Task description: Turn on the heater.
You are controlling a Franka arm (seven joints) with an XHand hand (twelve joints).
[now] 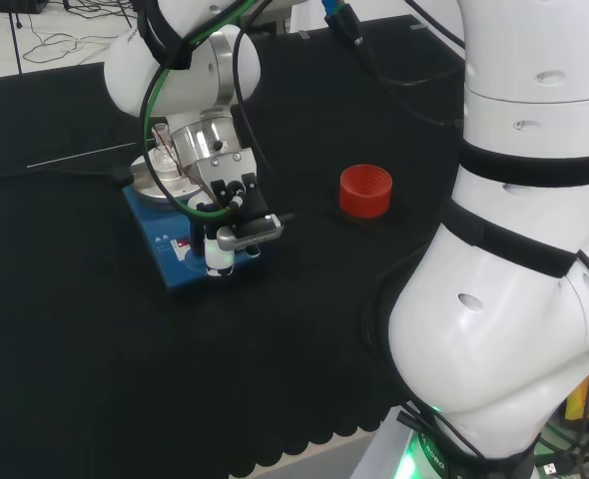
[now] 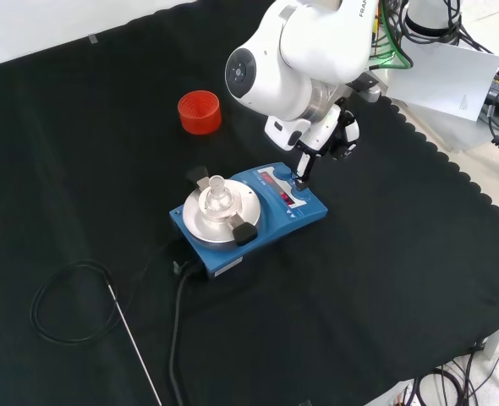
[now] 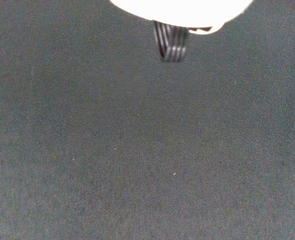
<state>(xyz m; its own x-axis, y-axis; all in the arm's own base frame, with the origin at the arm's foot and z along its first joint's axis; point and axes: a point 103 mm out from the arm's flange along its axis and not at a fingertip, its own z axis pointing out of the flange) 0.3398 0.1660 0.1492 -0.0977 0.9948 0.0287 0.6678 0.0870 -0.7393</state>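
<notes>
hand reaches down with one straight finger touching the front panel of the blue heater, likely to press its switch; it holds nothing. black cloth covers the bench. heater sits mid-cloth, a small glass flask on its round plate. red ring stands well apart.

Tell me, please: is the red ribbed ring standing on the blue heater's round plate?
No. In the front view the red ribbed ring stands on the black cloth, apart from the heater, whose plate bears a glass vessel.
</notes>
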